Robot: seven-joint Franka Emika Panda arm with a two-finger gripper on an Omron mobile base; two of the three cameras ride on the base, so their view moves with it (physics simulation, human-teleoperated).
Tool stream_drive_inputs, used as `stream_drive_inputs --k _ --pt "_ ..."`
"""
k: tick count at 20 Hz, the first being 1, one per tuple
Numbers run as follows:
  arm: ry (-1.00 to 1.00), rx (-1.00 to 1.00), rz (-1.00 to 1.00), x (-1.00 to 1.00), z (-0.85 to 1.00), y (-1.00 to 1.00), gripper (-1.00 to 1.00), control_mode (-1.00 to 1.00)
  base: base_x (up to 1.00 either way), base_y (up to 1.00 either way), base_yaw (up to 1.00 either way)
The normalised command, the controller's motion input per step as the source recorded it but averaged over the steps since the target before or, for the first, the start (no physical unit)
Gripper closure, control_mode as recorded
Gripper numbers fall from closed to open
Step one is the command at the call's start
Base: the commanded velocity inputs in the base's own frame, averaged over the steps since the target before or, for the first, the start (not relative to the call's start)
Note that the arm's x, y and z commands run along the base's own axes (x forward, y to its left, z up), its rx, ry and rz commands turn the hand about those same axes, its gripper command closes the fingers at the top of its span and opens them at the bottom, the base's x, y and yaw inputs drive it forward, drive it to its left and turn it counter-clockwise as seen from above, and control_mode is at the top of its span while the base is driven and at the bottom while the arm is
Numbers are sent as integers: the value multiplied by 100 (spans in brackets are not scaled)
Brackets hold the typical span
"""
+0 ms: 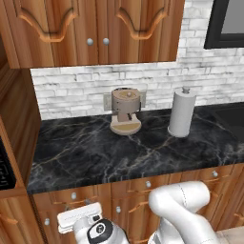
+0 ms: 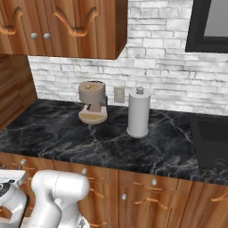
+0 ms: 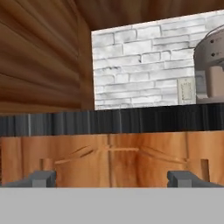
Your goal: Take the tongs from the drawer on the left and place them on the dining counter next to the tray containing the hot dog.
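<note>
My gripper point(image 3: 113, 179) is open, its two dark fingertips point(image 3: 41, 178) spread wide, and it faces a warm-brown wood drawer point(image 3: 109, 159) front at close range. That front is shut and sits just under the black counter edge. From the left base view, the white hand point(image 1: 78, 214) hangs low in front of the left drawer point(image 1: 71, 196), just below its small silver knob. The hand also shows at the lower left edge of the right base view point(image 2: 9, 185). The tongs are hidden. The blue tray and the dining counter are out of view.
A black marble counter point(image 1: 90, 152) carries a brown coffee machine point(image 1: 126, 110) and a paper towel roll point(image 1: 182, 113) against a white brick wall. More drawers point(image 1: 147, 185) run to the right. Arch-carved cabinets point(image 1: 95, 28) hang above, and a wood side panel point(image 1: 16, 119) closes the left.
</note>
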Motion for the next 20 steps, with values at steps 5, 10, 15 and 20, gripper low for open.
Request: stream_drive_inputs --k 5,10,15,20 --pt "0 16 -19 30 -28 3 -100 -100 0 0 0" --pt "0 5 -14 44 -23 0 -100 -100 0 0 0" --pt "0 -2 -2 51 -13 0 -100 -100 0 0 0" --pt "4 -6 0 42 -37 0 -100 -100 0 0 0"
